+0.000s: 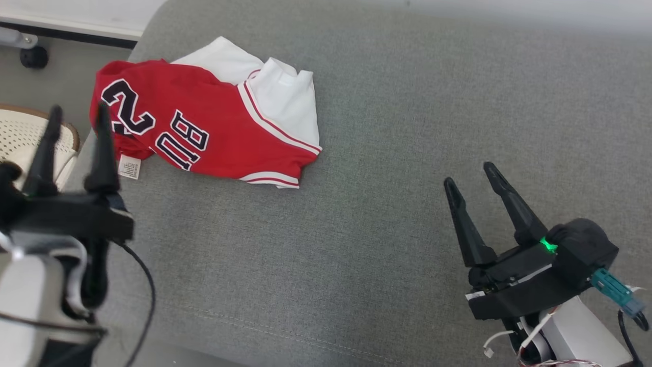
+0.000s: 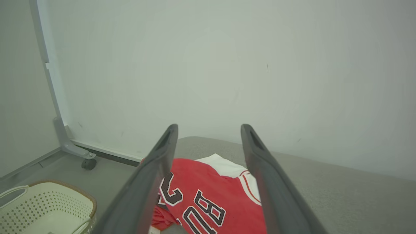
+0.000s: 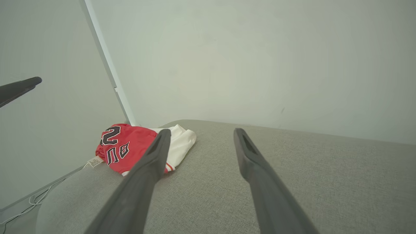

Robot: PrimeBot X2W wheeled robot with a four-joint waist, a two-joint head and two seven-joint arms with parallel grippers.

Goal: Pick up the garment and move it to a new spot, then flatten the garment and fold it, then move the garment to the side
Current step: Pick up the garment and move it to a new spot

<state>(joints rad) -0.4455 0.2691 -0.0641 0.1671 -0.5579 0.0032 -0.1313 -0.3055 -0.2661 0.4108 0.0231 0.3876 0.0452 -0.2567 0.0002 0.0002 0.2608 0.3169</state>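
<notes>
Gray upholstered surface (image 1: 397, 112) spreads beneath both arms. Left claw (image 1: 78, 108) is wide open and empty at the surface's left edge, one finger overlapping the near-left edge of the jersey (image 1: 204, 132) in the head view. Right claw (image 1: 468, 173) is also spread and empty, well apart from it. The red-and-white jersey lies crumpled at the far left corner. A pale basket (image 1: 20, 137) sits on the floor alongside.

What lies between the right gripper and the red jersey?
Nothing but bare grey cushion separates the right gripper from the red jersey, as the head view and right wrist view both show.
</notes>
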